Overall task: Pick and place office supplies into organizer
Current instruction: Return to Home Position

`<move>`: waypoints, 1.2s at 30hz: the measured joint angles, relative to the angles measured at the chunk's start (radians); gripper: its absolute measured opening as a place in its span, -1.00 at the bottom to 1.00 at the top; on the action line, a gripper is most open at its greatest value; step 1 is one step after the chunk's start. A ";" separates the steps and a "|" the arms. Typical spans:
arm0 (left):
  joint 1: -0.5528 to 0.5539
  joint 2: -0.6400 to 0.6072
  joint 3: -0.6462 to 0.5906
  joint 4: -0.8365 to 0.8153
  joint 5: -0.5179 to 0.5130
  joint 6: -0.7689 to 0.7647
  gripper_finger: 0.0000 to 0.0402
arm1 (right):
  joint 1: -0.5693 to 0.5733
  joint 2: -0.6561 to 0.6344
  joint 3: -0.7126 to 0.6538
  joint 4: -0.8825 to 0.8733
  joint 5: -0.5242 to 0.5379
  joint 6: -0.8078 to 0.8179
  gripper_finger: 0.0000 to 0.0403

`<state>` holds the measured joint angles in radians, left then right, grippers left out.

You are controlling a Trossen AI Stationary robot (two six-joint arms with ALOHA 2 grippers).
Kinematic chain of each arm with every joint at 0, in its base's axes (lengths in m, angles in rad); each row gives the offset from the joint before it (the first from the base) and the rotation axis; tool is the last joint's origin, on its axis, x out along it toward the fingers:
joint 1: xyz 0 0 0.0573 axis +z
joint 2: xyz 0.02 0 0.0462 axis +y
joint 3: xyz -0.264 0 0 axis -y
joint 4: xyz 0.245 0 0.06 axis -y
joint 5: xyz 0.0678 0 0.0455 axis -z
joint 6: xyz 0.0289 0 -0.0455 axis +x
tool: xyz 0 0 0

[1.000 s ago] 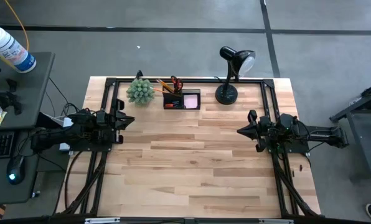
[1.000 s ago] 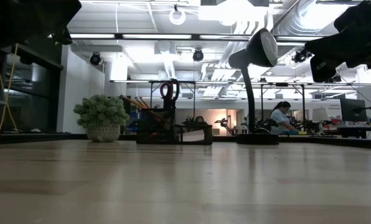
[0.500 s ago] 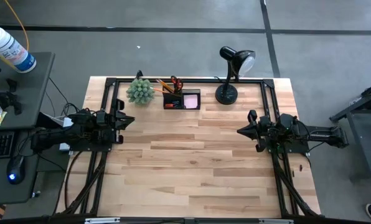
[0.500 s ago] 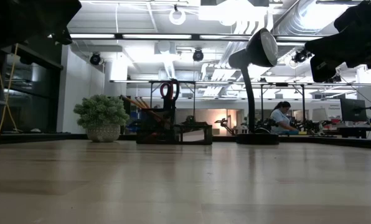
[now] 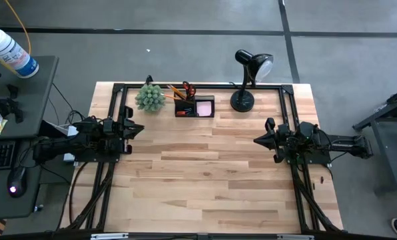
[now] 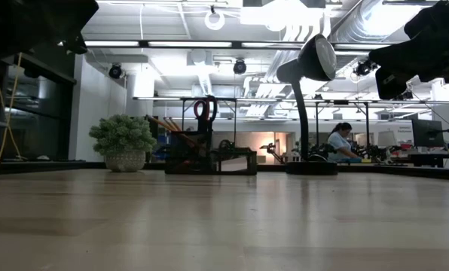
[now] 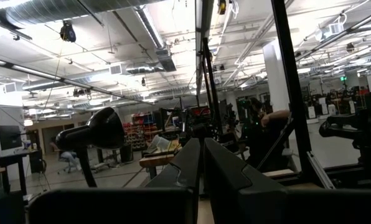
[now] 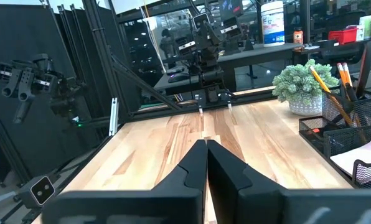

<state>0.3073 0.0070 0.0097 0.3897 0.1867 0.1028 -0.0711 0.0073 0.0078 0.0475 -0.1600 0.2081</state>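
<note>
**Both arms at table sides, supplies in organizer**

My left gripper point(image 5: 140, 129) hangs over the left edge of the light wooden table point(image 5: 205, 173) and points inward. Its fingers point(image 7: 188, 163) are pressed together with nothing between them. My right gripper point(image 5: 257, 141) hangs over the right edge and faces the left one. Its fingers point(image 8: 195, 163) are likewise closed and empty.

The black mesh desk organizer point(image 5: 194, 107) stands at the far edge of the table, well apart from both grippers. It sits between the green spiky plant point(image 5: 149, 98) and the black desk lamp point(image 5: 245, 99).

The orange-handled scissors point(image 5: 188, 87) and orange pencils point(image 5: 176, 90) stand in its taller rear compartment, leaning outward. The pink square sticky-note pad point(image 5: 204, 107) lies flat in the lower compartment on the lamp side.
</note>
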 joint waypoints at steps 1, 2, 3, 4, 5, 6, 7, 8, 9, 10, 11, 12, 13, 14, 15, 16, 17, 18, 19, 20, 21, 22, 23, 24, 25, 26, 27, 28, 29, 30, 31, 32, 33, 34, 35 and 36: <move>0.000 0.000 0.000 0.000 0.000 0.000 -0.94 | 0.000 0.000 0.000 0.000 0.000 0.000 -0.97; 0.000 0.000 0.000 0.000 0.000 0.000 -0.94 | 0.000 0.000 0.000 0.000 0.000 0.000 -0.97; 0.000 0.000 0.000 0.000 0.000 0.000 -0.94 | 0.000 0.000 0.000 0.000 0.000 0.000 -0.97; 0.000 0.000 0.000 0.000 0.000 0.000 -0.94 | 0.000 0.000 0.000 0.000 0.000 0.000 -0.97; 0.000 0.000 0.000 0.000 0.000 0.000 -0.94 | 0.000 0.000 0.000 0.000 0.000 0.000 -0.97; 0.000 0.000 0.000 0.000 0.000 0.000 -0.94 | 0.000 0.000 0.000 0.000 0.000 0.000 -0.98; 0.000 0.000 0.000 0.000 0.000 0.000 -0.94 | 0.000 0.000 0.000 0.000 0.000 0.000 -0.98; 0.000 0.000 0.000 0.000 0.000 0.000 -0.94 | 0.000 0.000 0.000 0.000 0.000 0.000 -0.99; 0.000 0.000 0.000 0.000 0.000 0.000 -0.94 | 0.000 0.000 0.000 0.000 0.000 0.000 -0.99; 0.000 0.000 0.000 0.000 0.000 0.000 -0.94 | 0.000 0.000 0.000 0.000 0.000 0.000 -0.99; 0.000 0.000 0.000 0.000 0.000 0.000 -0.94 | 0.000 0.000 0.000 0.000 0.000 0.000 -0.99; 0.000 0.000 0.000 0.000 0.000 0.000 -0.94 | 0.000 0.000 0.000 0.000 0.000 0.000 -0.99; 0.000 0.000 0.000 0.000 0.000 0.000 -0.94 | 0.000 0.000 0.000 0.000 0.000 0.000 -0.99; 0.000 0.000 0.000 0.000 0.000 0.000 -0.94 | 0.000 0.000 0.000 0.000 0.000 0.000 -0.98; 0.000 0.000 0.000 0.000 0.000 0.000 -0.94 | 0.000 0.000 0.000 0.000 0.000 0.000 -0.98; 0.000 0.000 0.000 0.000 0.000 0.000 -0.94 | 0.000 0.000 0.000 0.000 0.000 0.000 -0.98; 0.000 0.000 0.000 0.000 0.000 0.000 -0.94 | 0.000 0.000 0.000 0.000 0.000 0.000 -0.98; 0.000 0.000 0.000 0.000 0.000 0.000 -0.94 | 0.000 0.000 0.000 0.000 0.000 0.000 -0.98; 0.000 0.000 0.000 0.000 0.000 0.000 -0.94 | 0.000 0.000 0.000 0.000 0.000 0.000 -0.99; 0.000 0.000 0.000 0.000 0.000 0.000 -0.94 | 0.000 0.000 0.000 0.000 0.000 0.000 -0.99; 0.000 0.000 0.000 0.000 0.000 0.000 -0.94 | 0.000 0.000 0.000 0.000 0.000 0.000 -0.99; 0.000 0.000 0.000 0.000 0.000 0.000 -0.94 | 0.000 0.000 0.000 0.000 0.000 0.000 -0.99; 0.000 0.000 0.000 0.000 0.000 0.000 -0.94 | 0.000 0.000 0.000 0.000 0.000 0.000 -0.99; 0.000 0.000 0.000 0.000 0.000 0.000 -0.94 | 0.000 0.000 0.000 0.000 0.000 0.000 -0.98; 0.000 0.000 0.000 0.000 0.000 0.000 -0.94 | 0.000 0.000 0.000 0.000 0.000 0.000 -0.98; 0.000 0.000 0.000 0.000 0.000 0.000 -0.94 | 0.000 0.000 0.000 0.000 0.000 0.000 -0.97; 0.000 0.000 0.000 0.000 0.000 0.000 -0.94 | 0.000 0.000 0.000 0.000 0.000 0.000 -0.97; 0.000 0.000 0.000 0.000 0.000 0.000 -0.94 | 0.000 0.000 0.000 0.000 0.000 0.000 -0.97; 0.000 0.000 0.000 0.000 0.000 0.000 -0.94 | 0.000 0.000 0.000 0.000 0.000 0.000 -0.97; 0.000 0.000 0.000 0.000 0.000 0.000 -0.94 | 0.000 0.000 0.000 0.000 0.000 0.000 -0.98; 0.000 0.000 0.000 0.000 0.000 0.000 -0.94 | 0.000 0.000 0.000 0.000 0.000 0.000 -0.98; 0.000 0.000 0.000 0.000 0.000 0.000 -0.94 | 0.000 0.000 0.000 0.000 0.000 0.000 -0.99; 0.000 0.000 0.000 0.000 0.000 0.000 -0.94 | 0.000 0.000 0.000 0.000 0.000 0.000 -0.99; 0.000 0.000 0.000 0.000 0.000 0.000 -0.94 | 0.000 0.000 0.000 0.000 0.000 0.000 -0.99; 0.000 0.000 0.000 0.000 0.000 0.000 -0.94 | 0.000 0.000 0.000 0.000 0.000 0.000 -0.99; 0.000 0.000 0.000 0.000 0.000 0.000 -0.94 | 0.000 0.000 0.000 0.000 0.000 0.000 -0.99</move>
<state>0.3073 0.0067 0.0097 0.3894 0.1870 0.1028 -0.0711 0.0074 0.0078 0.0477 -0.1604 0.2081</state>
